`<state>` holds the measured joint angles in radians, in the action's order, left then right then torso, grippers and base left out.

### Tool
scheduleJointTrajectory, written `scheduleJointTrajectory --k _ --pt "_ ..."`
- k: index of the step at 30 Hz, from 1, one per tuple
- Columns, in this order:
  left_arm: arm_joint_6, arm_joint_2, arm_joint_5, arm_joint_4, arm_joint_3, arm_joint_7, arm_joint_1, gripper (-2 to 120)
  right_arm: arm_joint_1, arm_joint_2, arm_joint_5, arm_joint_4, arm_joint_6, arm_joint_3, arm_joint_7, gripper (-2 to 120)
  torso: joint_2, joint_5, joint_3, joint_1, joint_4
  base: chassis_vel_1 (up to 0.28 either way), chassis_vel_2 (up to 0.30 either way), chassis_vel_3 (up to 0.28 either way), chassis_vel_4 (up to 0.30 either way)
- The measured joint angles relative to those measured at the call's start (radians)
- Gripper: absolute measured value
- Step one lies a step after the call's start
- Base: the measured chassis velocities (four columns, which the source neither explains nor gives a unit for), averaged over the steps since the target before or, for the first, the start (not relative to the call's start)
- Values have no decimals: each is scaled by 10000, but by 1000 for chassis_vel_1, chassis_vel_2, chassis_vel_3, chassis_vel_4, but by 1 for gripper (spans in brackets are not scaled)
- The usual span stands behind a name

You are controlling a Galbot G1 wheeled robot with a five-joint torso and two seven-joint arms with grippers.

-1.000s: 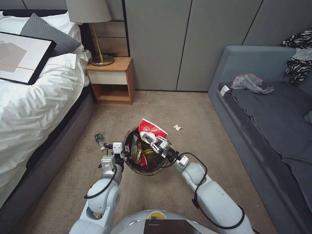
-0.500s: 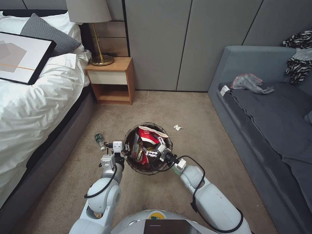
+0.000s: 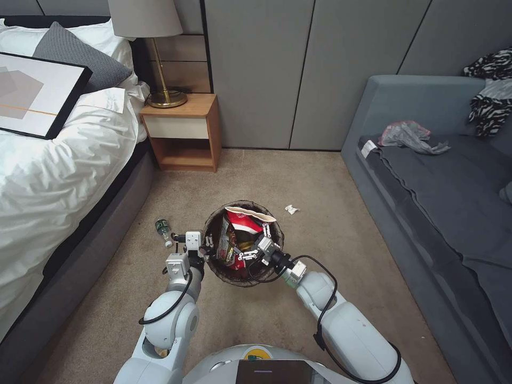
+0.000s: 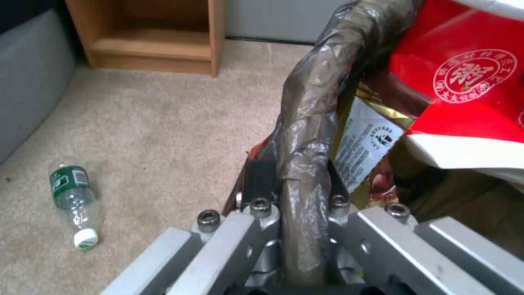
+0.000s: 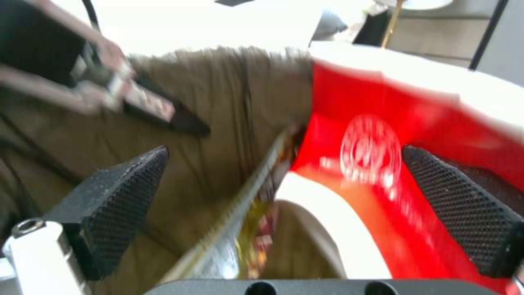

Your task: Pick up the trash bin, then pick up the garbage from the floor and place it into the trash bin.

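The trash bin point(image 3: 240, 281), lined with a dark brown bag, hangs from my left gripper point(image 3: 207, 246), which is shut on the bag-covered rim point(image 4: 303, 192). A red-and-white paper cup point(image 3: 246, 220) lies on top of the snack wrappers point(image 3: 226, 248) inside it. My right gripper point(image 3: 249, 250) is open just over the bin's right side, its black pads point(image 5: 125, 192) apart on either side of the cup point(image 5: 371, 151) without touching it. A green bottle point(image 3: 162, 230) lies on the carpet left of the bin. Crumpled white paper point(image 3: 291, 209) lies to its far right.
A bed point(image 3: 58, 176) runs along the left and a grey sofa point(image 3: 442, 202) along the right. A wooden nightstand point(image 3: 184, 133) with a lamp stands against the far wall. Open carpet point(image 3: 266, 176) lies between them.
My right gripper lowered the red-and-white cup from above the rim into the bin, opened and let it go. The left gripper and bin held still.
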<state>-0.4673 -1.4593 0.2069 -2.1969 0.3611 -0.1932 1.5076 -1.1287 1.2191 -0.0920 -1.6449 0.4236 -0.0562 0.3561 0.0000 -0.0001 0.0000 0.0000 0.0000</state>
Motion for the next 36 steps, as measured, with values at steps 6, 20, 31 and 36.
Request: scheduleJointTrajectory --k 6,20,31,36 --pt "-167 -2 -3 18 16 -54 -9 0 -249 -99 4 -698 5 64 18 100 0 1 0 0 1 0 0 0 0" --pt "-362 18 -23 132 148 -121 -32 0 -1088 -272 -105 -2197 70 -590 48 100 0 0 0 0 0 0 0 0 0" --pt "-377 64 -5 174 240 -136 -18 0 -1784 323 -329 -2840 408 -2697 -1157 100 0 2 0 0 1 0 0 0 0" --pt "-366 101 45 172 322 -142 -20 0 -2514 633 -226 -3121 209 -3798 -2409 100 0 1 0 0 -1 0 0 0 0"
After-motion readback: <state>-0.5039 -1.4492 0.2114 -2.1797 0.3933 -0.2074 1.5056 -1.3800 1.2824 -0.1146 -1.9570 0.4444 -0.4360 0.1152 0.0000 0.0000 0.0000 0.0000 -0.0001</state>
